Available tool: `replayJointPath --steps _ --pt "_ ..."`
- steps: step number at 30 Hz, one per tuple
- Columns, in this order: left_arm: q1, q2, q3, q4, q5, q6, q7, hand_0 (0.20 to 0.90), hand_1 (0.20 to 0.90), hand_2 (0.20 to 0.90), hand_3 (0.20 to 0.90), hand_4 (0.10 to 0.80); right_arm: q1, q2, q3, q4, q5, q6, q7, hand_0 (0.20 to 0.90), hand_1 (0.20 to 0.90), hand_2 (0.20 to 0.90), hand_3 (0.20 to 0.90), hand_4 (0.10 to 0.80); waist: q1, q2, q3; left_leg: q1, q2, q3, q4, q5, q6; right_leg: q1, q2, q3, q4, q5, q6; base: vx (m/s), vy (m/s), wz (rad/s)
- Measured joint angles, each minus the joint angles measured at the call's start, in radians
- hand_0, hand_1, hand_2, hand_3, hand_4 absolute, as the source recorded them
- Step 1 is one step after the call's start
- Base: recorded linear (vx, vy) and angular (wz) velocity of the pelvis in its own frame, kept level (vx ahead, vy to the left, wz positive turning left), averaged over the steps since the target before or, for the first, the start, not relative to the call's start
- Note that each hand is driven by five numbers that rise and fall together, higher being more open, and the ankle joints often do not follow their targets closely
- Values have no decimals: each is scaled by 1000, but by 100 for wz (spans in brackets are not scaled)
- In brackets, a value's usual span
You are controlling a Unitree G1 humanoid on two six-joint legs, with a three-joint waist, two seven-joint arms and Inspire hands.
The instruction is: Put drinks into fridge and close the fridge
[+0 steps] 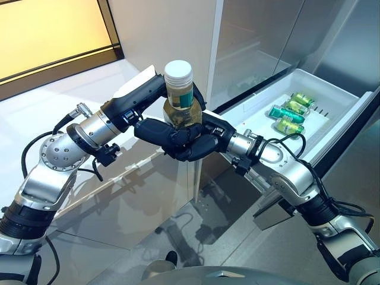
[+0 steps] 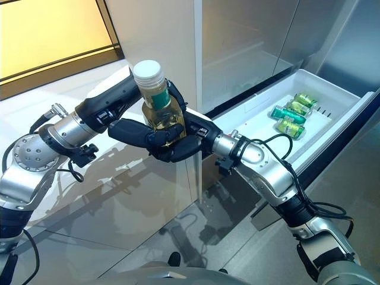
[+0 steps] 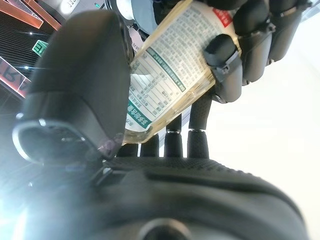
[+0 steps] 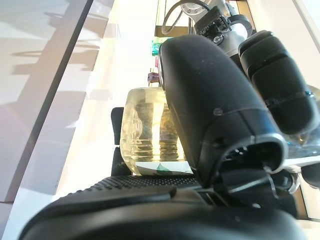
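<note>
A clear bottle (image 1: 178, 89) of pale yellow drink, with a white cap and a green label, is held upright in mid-air, left of the open fridge drawer (image 1: 256, 113). My left hand (image 1: 148, 90) grips it from the left side, thumb (image 3: 80, 90) across the label (image 3: 175, 65). From below and the right, my right hand (image 1: 191, 145) curls its fingers round the bottle's base (image 4: 145, 135). Both hands are shut on the bottle. Several green cans (image 1: 288, 111) lie in the white drawer.
The steel fridge front (image 1: 255, 35) rises behind the drawer, which sticks out at the right. A yellow lit panel (image 1: 47, 29) fills the upper left. A glossy pale floor (image 1: 136, 202) lies below the arms.
</note>
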Motion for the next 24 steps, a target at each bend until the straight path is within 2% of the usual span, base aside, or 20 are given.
replayJointPath --steps 2,3,4,13,15,24 --pt "0 0 0 0 0 2 0 641 641 641 598 498 0 0 1 0 0 0 -3 300 300 300 200 100 0 0 0 0 0 0 0 0 0 0 0 0 0 0 0 0 0 0" --pt "0 0 0 0 0 4 -1 641 641 641 598 498 0 -1 2 0 0 0 -6 300 300 300 200 100 0 0 0 0 0 0 0 0 0 0 0 0 0 0 0 0 0 0" --pt "0 0 0 0 0 5 -1 900 900 900 900 800 0 -1 2 0 0 0 -9 300 300 300 200 100 0 0 0 0 0 0 0 0 0 0 0 0 0 0 0 0 0 0" --pt "0 1 8 0 -2 9 15 900 900 900 900 800 0 -7 0 0 3 0 -58 300 300 300 200 100 0 0 0 0 0 0 0 0 0 0 0 0 0 0 0 0 0 0" --pt "0 -2 7 -1 -44 9 12 900 900 900 900 800 0 -5 -1 0 4 -5 -73 300 300 300 200 100 -1 0 0 0 0 0 0 0 0 0 0 0 0 0 0 0 0 0" --pt "0 -2 9 -14 -59 2 5 900 900 900 900 800 -2 -10 -10 -6 4 -11 -67 300 300 300 200 100 -1 1 0 0 0 0 0 0 0 0 0 0 0 0 0 0 0 0"
